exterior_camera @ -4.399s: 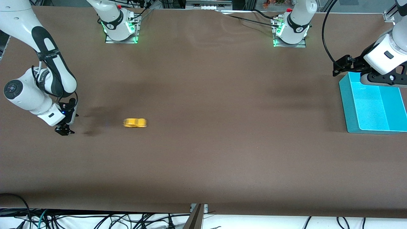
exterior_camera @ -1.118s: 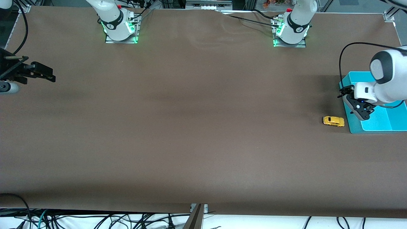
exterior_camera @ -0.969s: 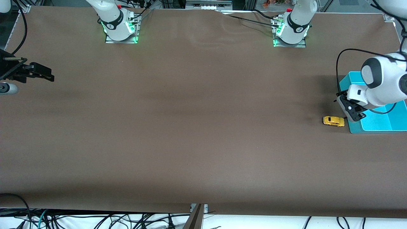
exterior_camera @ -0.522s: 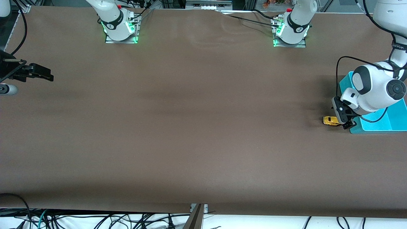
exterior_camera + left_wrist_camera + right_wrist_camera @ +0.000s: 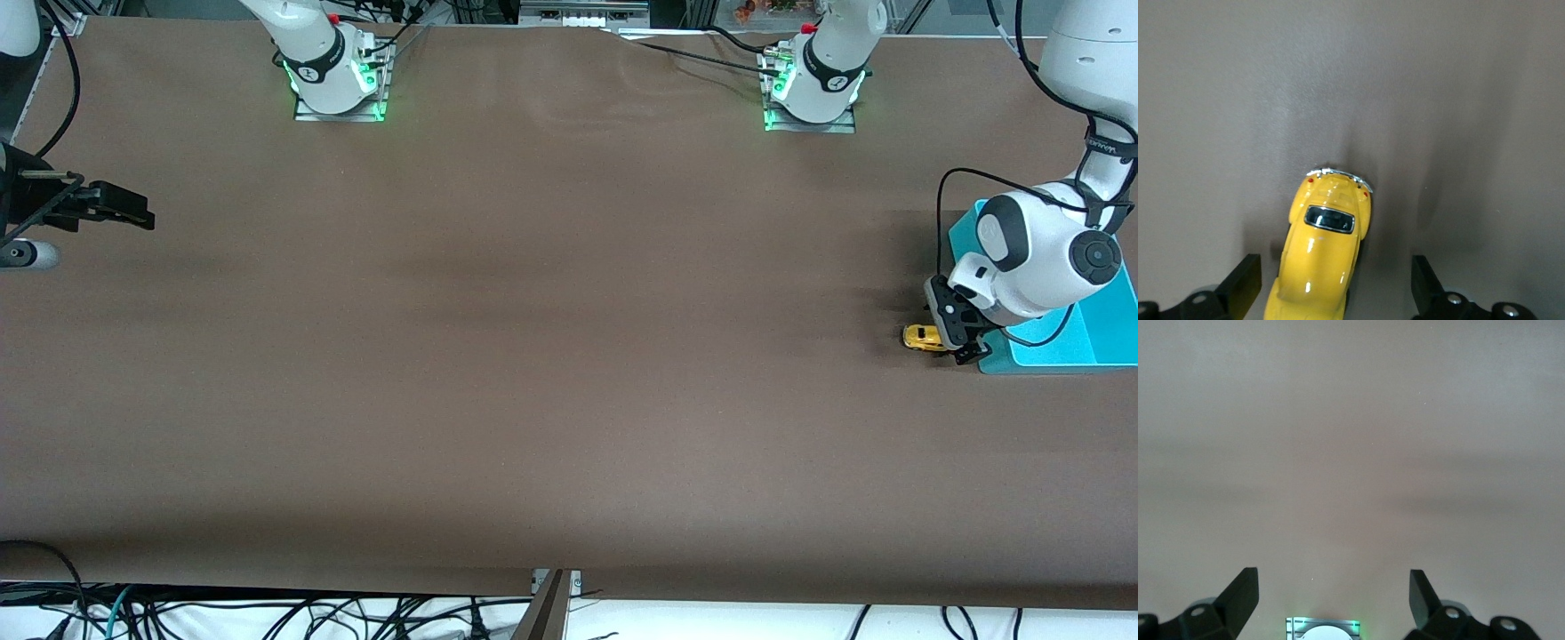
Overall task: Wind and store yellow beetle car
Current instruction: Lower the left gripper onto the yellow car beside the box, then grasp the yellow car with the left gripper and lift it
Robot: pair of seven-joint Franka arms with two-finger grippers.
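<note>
Yellow beetle car (image 5: 1321, 257) sits on the brown bench (image 5: 569, 373) just beside a turquoise bin (image 5: 1098, 342), between the left hand's (image 5: 1331, 293) spread fingers; centring should precede closing. Right hand (image 5: 1331, 600) waits open over its end.

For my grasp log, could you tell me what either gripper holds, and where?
Nothing: the open left gripper straddles the car; the right gripper waits open.

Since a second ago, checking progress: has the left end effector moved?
Yes. The left end effector came off the teal bin down onto the yellow beetle car.
</note>
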